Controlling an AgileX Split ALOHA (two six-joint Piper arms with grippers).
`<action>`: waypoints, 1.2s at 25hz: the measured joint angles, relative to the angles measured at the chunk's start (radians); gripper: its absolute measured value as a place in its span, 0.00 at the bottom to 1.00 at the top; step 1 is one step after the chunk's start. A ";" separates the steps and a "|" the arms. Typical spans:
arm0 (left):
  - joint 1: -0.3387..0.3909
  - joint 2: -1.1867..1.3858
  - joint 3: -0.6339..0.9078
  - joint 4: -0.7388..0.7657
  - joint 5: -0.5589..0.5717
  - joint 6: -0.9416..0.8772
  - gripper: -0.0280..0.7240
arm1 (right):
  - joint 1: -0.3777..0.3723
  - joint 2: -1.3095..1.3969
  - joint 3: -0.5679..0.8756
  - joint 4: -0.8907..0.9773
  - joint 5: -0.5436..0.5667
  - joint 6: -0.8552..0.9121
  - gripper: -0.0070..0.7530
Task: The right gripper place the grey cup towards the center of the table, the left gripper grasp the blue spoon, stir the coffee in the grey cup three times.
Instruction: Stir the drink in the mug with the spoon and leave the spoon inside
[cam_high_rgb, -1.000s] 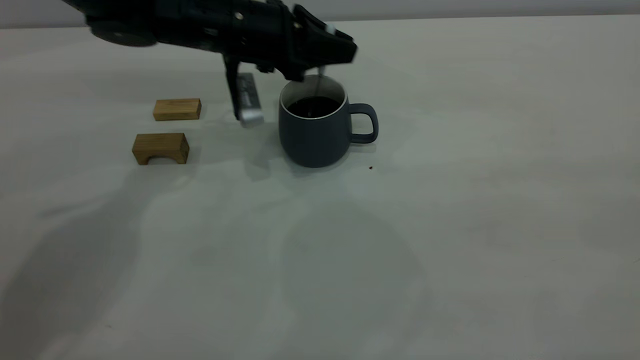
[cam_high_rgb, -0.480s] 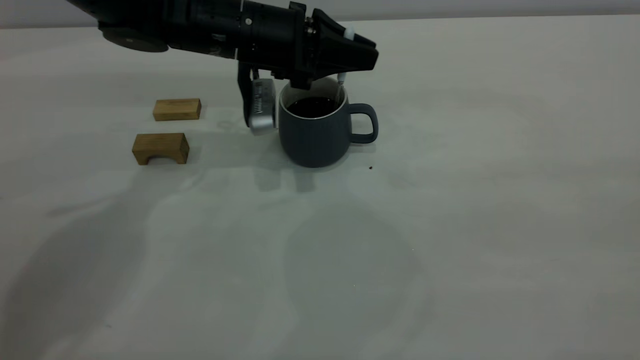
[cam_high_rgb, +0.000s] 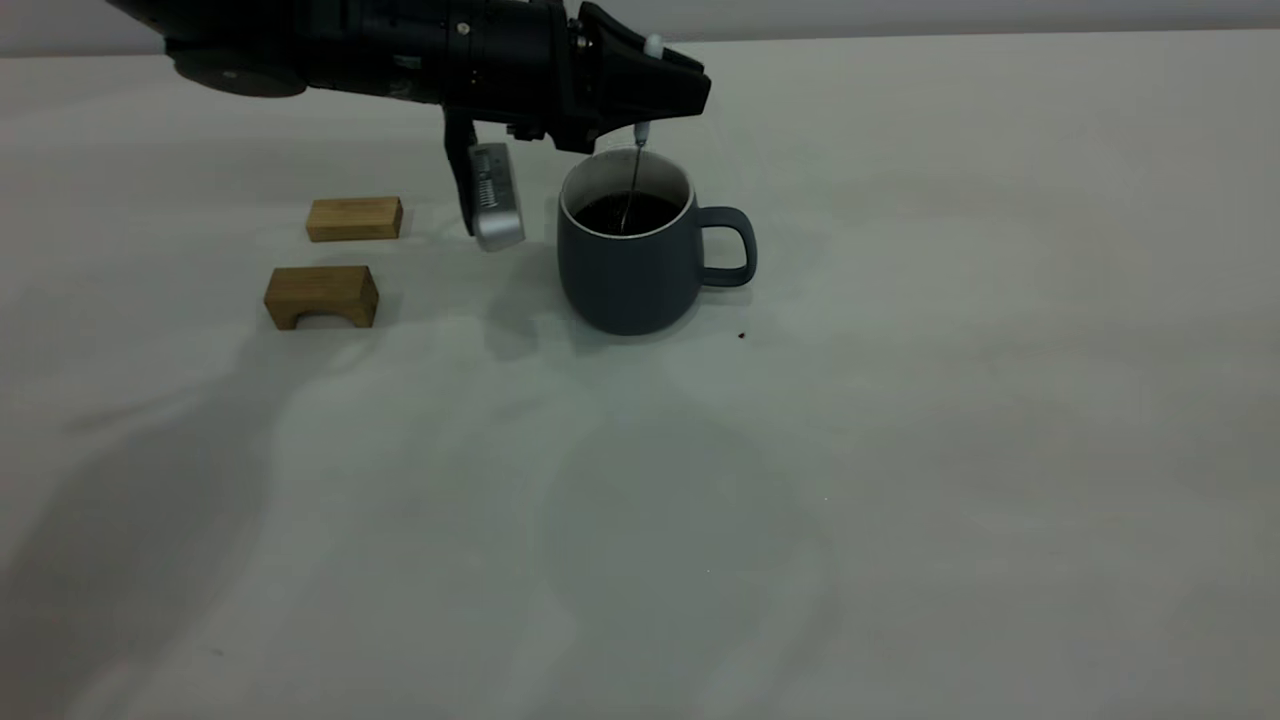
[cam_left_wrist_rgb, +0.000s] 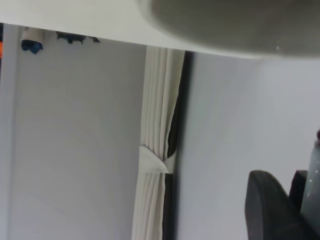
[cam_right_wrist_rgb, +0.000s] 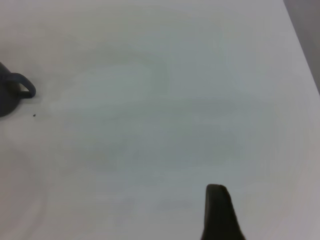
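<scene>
The grey cup (cam_high_rgb: 630, 270) stands upright on the table (cam_high_rgb: 900, 420), left of centre and towards the back, its handle pointing right. The coffee (cam_high_rgb: 625, 212) fills it about two thirds. Just above the rim, my left gripper (cam_high_rgb: 680, 95) is shut on the blue spoon (cam_high_rgb: 637, 150). The spoon hangs nearly upright, its pale handle end poking above the fingers and its metal neck dipping into the coffee; the bowl is hidden in the liquid. The left wrist view shows the left gripper (cam_left_wrist_rgb: 292, 192) and a strip of the spoon (cam_left_wrist_rgb: 314, 185). My right gripper (cam_right_wrist_rgb: 217, 215) sits far from the cup (cam_right_wrist_rgb: 7, 95).
Two tan wooden blocks lie left of the cup, a flat one (cam_high_rgb: 354, 218) and an arched one (cam_high_rgb: 321, 296). The left arm's silver camera module (cam_high_rgb: 495, 200) hangs close to the cup's left side. A small dark speck (cam_high_rgb: 741, 335) lies by the cup.
The left gripper swung the spoon from the cup's middle to the handle-side rim, then back to the middle. The cup has not moved.
</scene>
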 joint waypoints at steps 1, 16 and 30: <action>-0.004 0.006 -0.011 -0.002 -0.002 0.000 0.21 | 0.000 0.000 0.000 0.000 0.000 0.000 0.71; -0.017 0.022 -0.033 0.120 0.132 -0.031 0.21 | 0.000 0.000 0.000 0.000 0.000 0.000 0.71; 0.006 0.022 -0.033 0.031 0.015 -0.055 0.21 | 0.000 0.000 0.000 0.000 0.000 0.000 0.71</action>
